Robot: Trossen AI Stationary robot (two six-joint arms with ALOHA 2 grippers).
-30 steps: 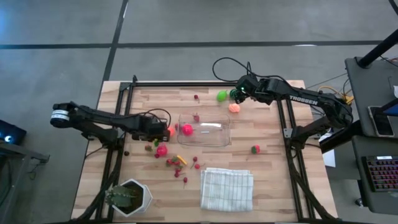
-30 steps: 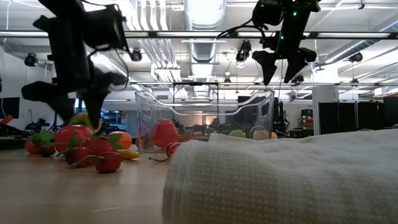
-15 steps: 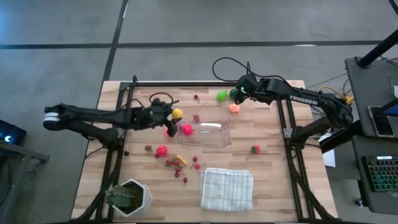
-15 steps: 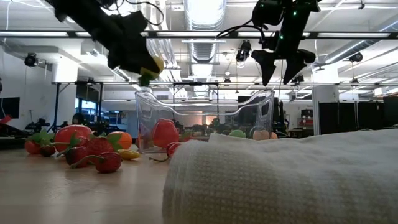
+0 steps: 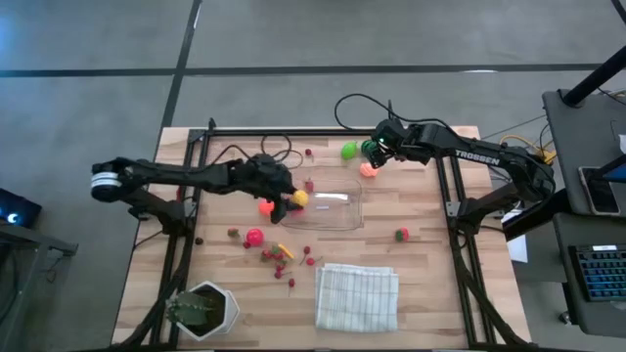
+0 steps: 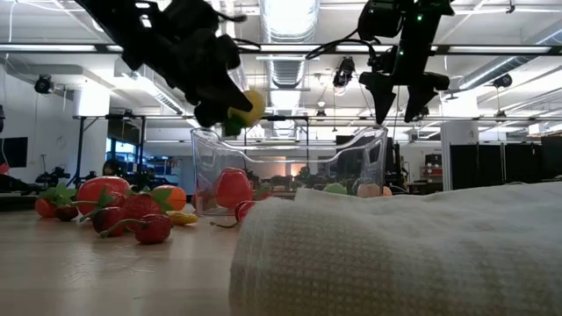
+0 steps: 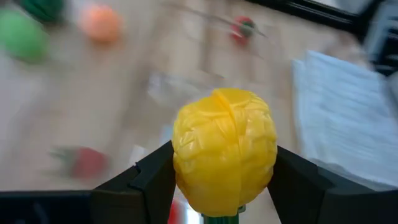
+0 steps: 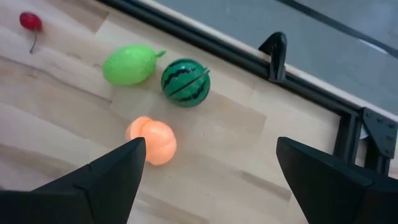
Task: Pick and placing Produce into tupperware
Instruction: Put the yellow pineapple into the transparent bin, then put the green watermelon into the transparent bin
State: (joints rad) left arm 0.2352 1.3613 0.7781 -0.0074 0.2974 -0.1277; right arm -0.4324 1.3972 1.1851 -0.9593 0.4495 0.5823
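The left gripper [image 5: 292, 198] clamps a bumpy yellow plastic fruit [image 7: 224, 147] at the nine o'clock rim of the clear shallow rectangular tupperware [image 5: 333, 207], we judge for dropping in (right gripper [image 5: 369, 156] waits, spread wide).

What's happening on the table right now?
The left gripper is carrying a yellow toy fruit, clamped between its fingers, over the near-left end of the clear tupperware, not yet released. A pink fruit already sits inside. The right gripper hovers open above an orange fruit near the table's far edge, beside a green fruit and a striped ball. More produce lies loose left of the container.
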